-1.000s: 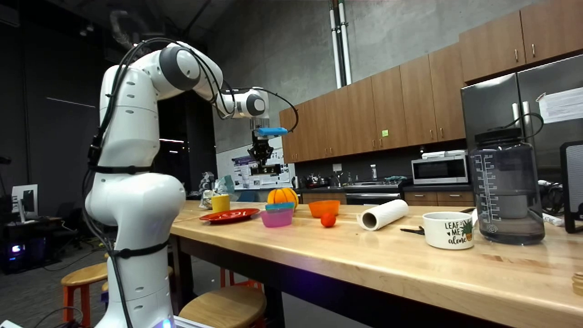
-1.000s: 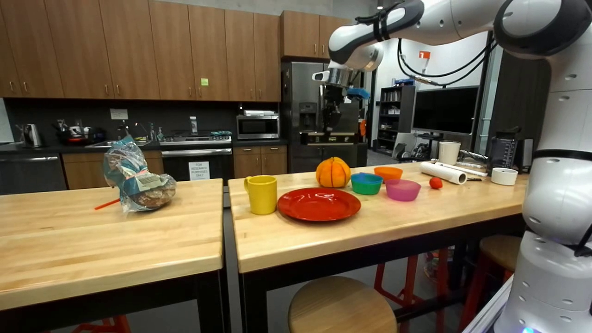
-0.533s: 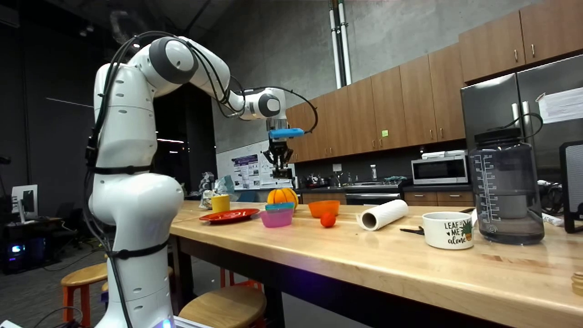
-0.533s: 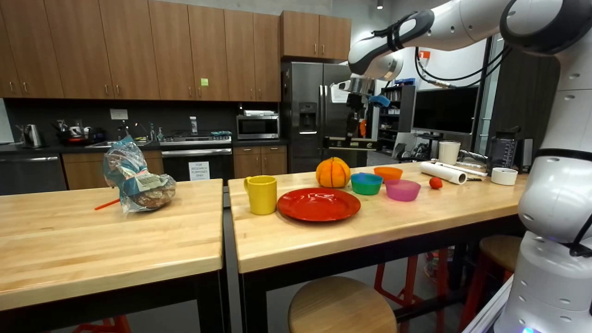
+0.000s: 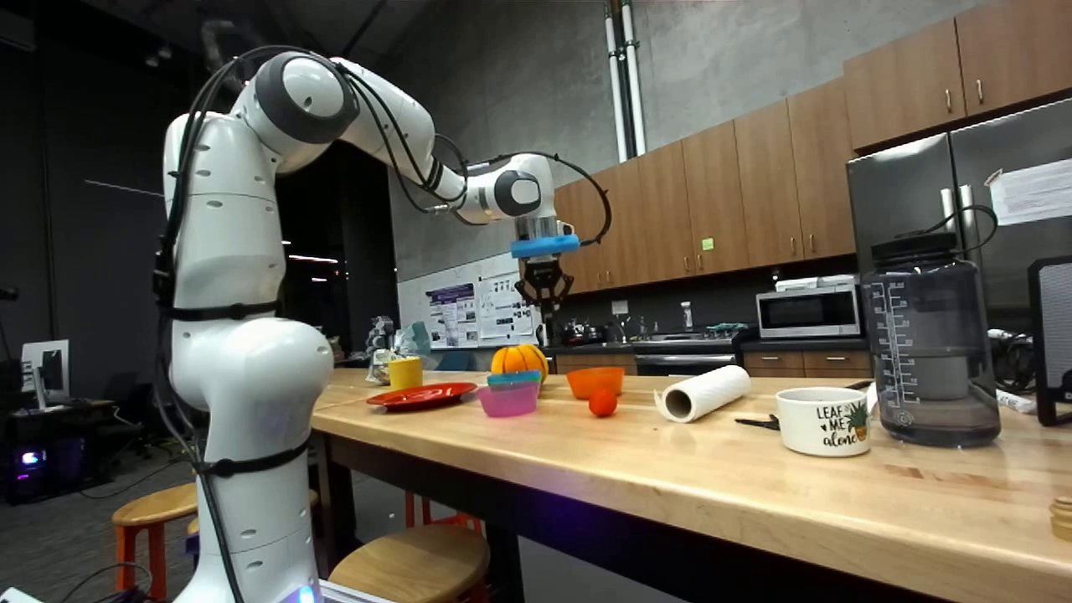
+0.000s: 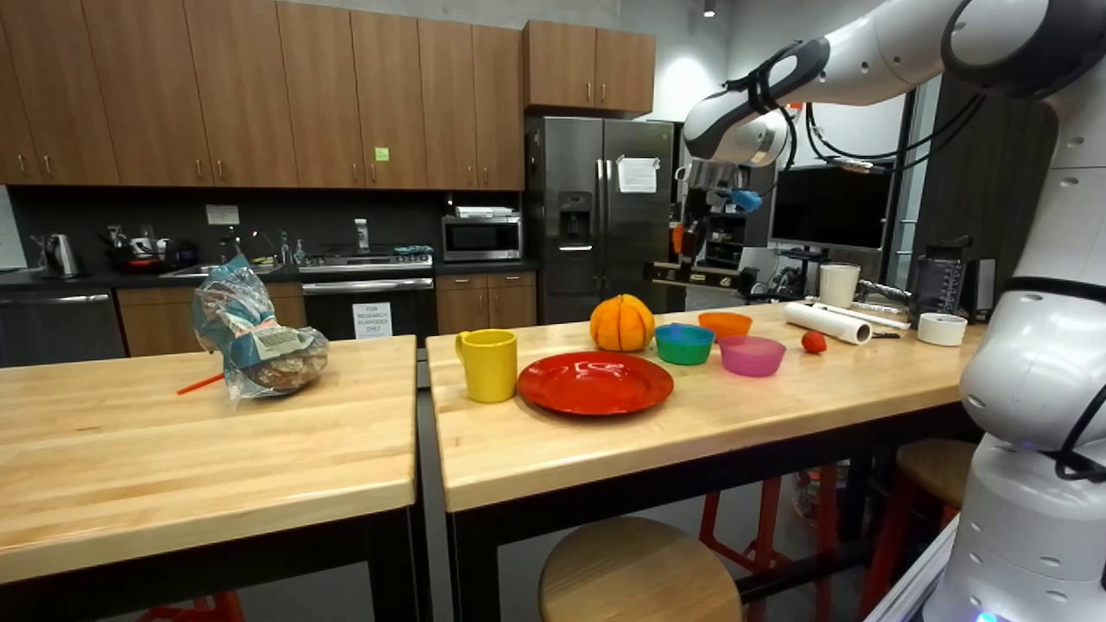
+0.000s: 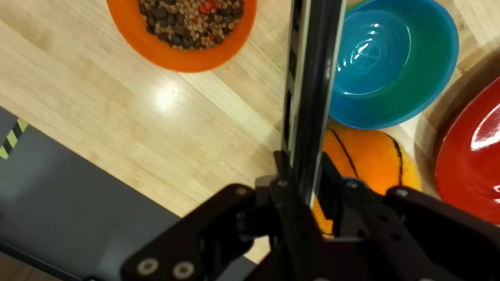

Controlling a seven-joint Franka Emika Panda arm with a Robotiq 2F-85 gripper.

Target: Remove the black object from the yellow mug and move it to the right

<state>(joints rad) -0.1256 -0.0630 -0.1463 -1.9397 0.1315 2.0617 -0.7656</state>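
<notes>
The yellow mug [image 6: 490, 367] stands upright on the table, left of the red plate in an exterior view; it also shows in an exterior view [image 5: 406, 373]. Its inside is hidden in both. The black object is a long straight black bar with pale edges [image 6: 713, 278]; it also shows in the wrist view [image 7: 318, 74]. My gripper [image 7: 300, 166] is shut on the bar and holds it roughly level in the air, well above the table and away from the mug. The gripper also shows in both exterior views [image 5: 546, 303] [image 6: 689, 257].
Below the bar are an orange pumpkin [image 6: 622, 322], a blue-green bowl [image 6: 684, 345] and an orange bowl with small pieces inside [image 7: 191, 60]. A red plate [image 6: 596, 384], pink bowl [image 6: 752, 356], red ball [image 6: 813, 342], paper roll [image 5: 708, 394], white lettered mug [image 5: 825, 427] and bottle [image 5: 930, 360] stand around.
My gripper has moved rightward in both exterior views and a little lower, carrying the black bar. The bar has turned and is now nearly end-on in an exterior view. The table items have not moved.
</notes>
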